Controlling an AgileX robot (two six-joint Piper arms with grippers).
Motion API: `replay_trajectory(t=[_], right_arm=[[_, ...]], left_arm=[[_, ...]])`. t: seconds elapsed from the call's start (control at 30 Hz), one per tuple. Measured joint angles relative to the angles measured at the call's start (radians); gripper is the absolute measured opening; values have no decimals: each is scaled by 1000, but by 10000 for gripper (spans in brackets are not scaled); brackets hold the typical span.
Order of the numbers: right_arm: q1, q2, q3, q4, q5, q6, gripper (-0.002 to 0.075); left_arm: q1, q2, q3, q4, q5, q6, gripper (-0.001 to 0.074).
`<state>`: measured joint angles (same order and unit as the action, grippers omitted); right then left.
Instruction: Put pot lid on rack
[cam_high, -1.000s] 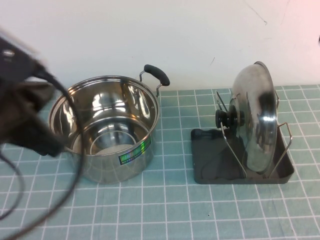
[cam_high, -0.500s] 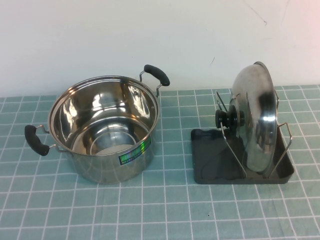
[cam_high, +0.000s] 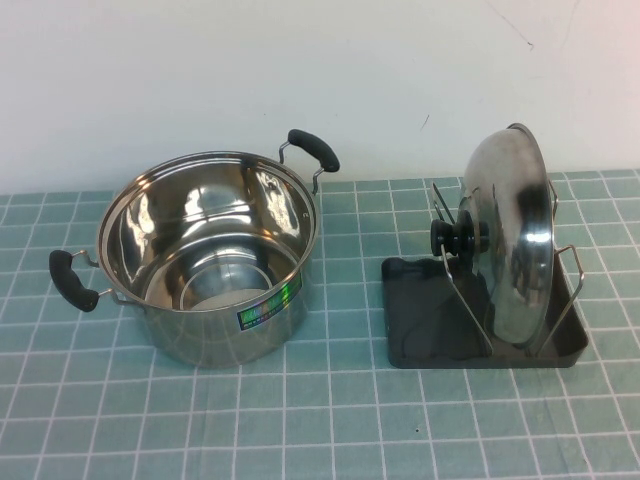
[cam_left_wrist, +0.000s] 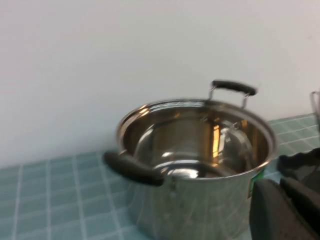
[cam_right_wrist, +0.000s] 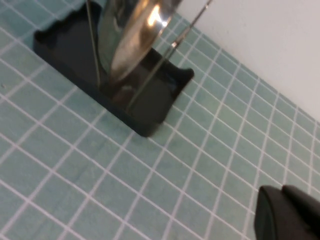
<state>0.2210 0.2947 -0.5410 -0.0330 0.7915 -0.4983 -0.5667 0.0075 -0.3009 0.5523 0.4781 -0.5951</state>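
The pot lid (cam_high: 512, 232) stands on edge in the rack (cam_high: 420, 340), leaning between the wire loops (cam_high: 458, 280), its black knob (cam_high: 455, 237) facing the pot. In the right wrist view the lid (cam_right_wrist: 131, 35) and the rack (cam_right_wrist: 150, 107) show from the side. Neither gripper shows in the high view. My left gripper (cam_left_wrist: 280, 181) is shut and empty, high beside the steel pot (cam_left_wrist: 195, 165). My right gripper (cam_right_wrist: 281, 189) is shut and empty, above the mat, well apart from the rack.
The steel pot (cam_high: 210, 265) with two black handles (cam_high: 313, 149) stands open on the left of the green tiled mat (cam_high: 330, 420). A white wall (cam_high: 300, 70) closes the back.
One second ago my left arm blurred across the left side of the high view, in front of the pot. It has since left that view. Pot, lid and rack have not moved.
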Motion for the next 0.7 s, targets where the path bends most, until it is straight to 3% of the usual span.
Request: replay_trajectory(t=[0.2,0.7], right_arm=[[0,-83,110,94,-80,9,0],[0,-83,153,107,-71,9,0]], left_arm=[[0,-21,142,37,-190,0,-1],[2,-23,159,37,-210,0,-1]])
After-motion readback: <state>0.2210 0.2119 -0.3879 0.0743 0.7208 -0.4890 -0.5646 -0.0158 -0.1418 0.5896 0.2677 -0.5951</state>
